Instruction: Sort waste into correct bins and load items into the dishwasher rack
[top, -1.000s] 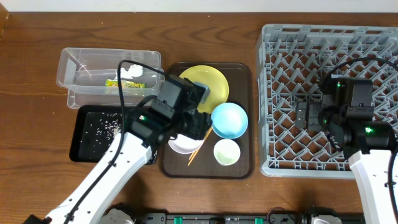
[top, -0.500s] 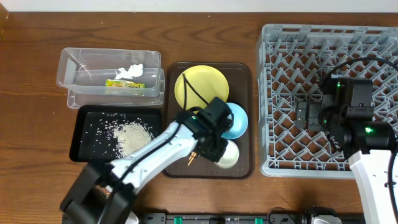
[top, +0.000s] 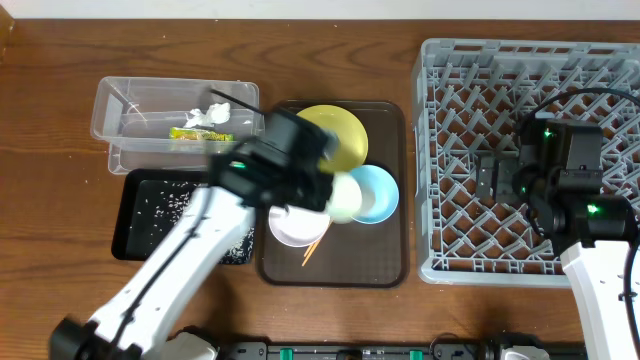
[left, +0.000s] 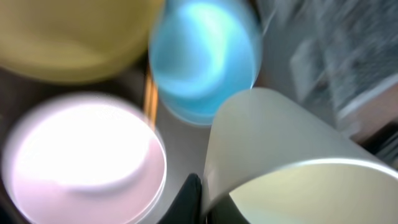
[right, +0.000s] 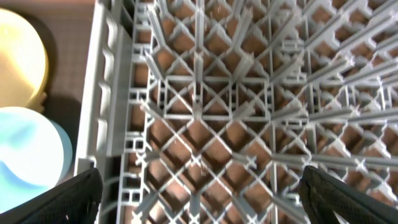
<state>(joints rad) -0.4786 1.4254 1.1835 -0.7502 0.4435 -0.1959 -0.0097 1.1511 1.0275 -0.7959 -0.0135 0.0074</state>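
A brown wooden table (top: 60, 80) fills the overhead view, with a pale strip beyond its far edge.

The left gripper (top: 332, 188) is closed on the small pale cup (left: 280, 155) and holds it above the dark brown serving tray (top: 385, 265), just over the left edge of the light blue bowl (top: 375, 192). In the left wrist view the cup is tilted. Its mouth turns toward the bottom of the picture and its wall runs up toward the bowl. One dark finger (left: 189, 199) lies against the cup's side; the other is hidden.

On the serving tray, the yellow plate (top: 345, 135) sits at the far side and the white bowl (top: 292, 228) at the near left. The chopsticks (top: 312, 248) lie slanted, from near-left to far-right, partly under the white bowl.

The clear tub (top: 120, 100) lies with its long side across the table. It holds the snack wrapper (top: 190, 133) and the tissue (top: 212, 116). Just in front of it, the black tray (top: 135, 240) holds rice grains (top: 170, 205).

The right gripper (right: 211, 196) hangs over the left part of the grey rack (top: 450, 80), fingers (right: 74, 193) spread wide and holding nothing.
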